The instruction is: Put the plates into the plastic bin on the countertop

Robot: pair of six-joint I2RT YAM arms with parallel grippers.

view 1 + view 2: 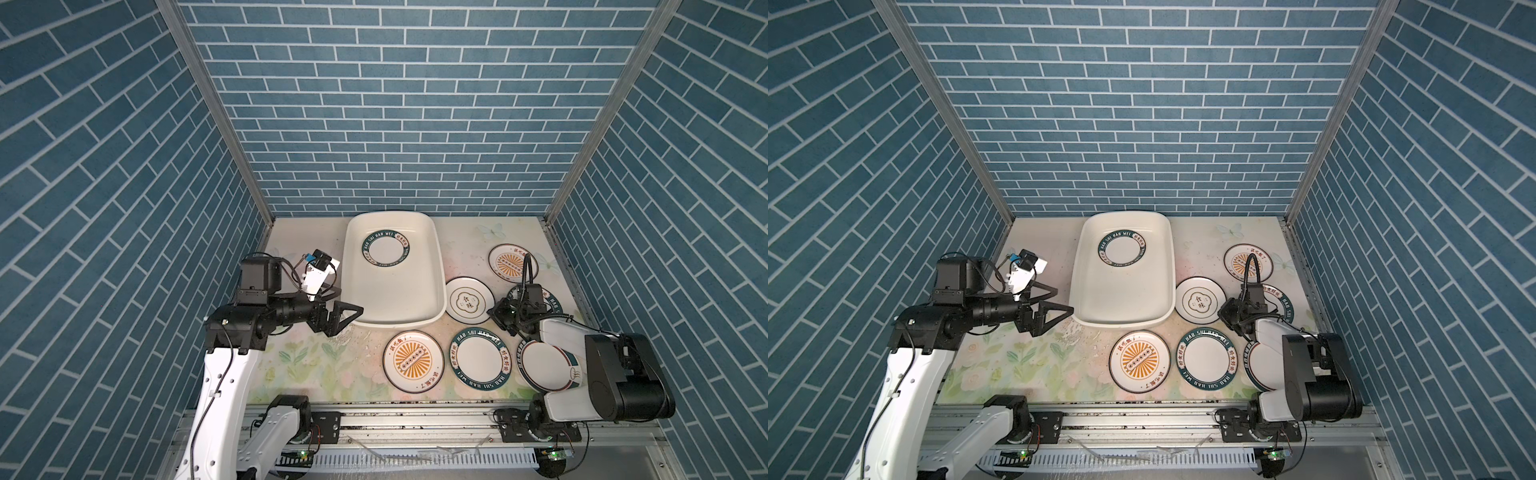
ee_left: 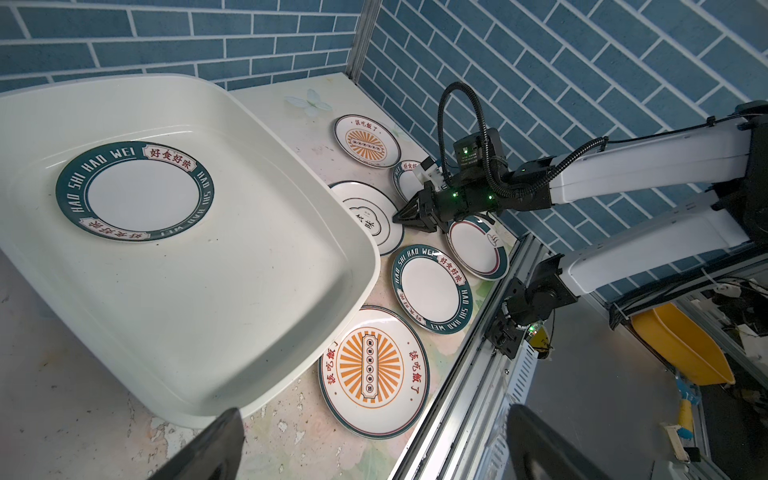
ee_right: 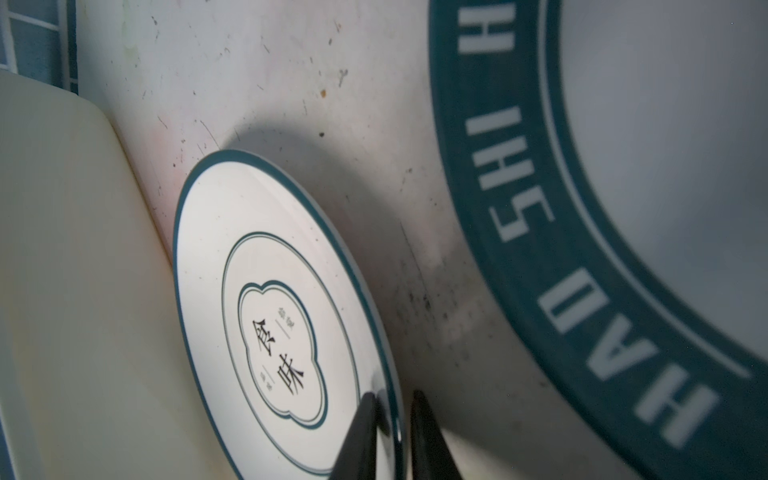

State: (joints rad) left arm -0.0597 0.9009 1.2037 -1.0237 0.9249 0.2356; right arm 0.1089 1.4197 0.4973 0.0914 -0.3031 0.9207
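The cream plastic bin [image 1: 395, 297] stands at the back of the flowered countertop [image 1: 316, 365], with one teal-lettered plate [image 1: 386, 252] flat inside. My right gripper [image 3: 392, 411] is shut on the rim of the cloud-emblem plate [image 3: 286, 291], which is tilted beside the bin's right wall [image 1: 468, 300]. Other plates lie on the counter: two orange sunburst plates [image 1: 512, 264] [image 1: 413, 362], a teal-lettered one [image 1: 478, 359], and two partly hidden under my right arm [image 1: 540, 370]. My left gripper [image 1: 351, 298] hangs open and empty at the bin's near left corner.
The grey metal rail [image 1: 415, 419] carrying both arm bases runs along the front edge. Blue brick walls close in the back and both sides. A yellow tub [image 2: 681, 349] sits off the table, in the left wrist view.
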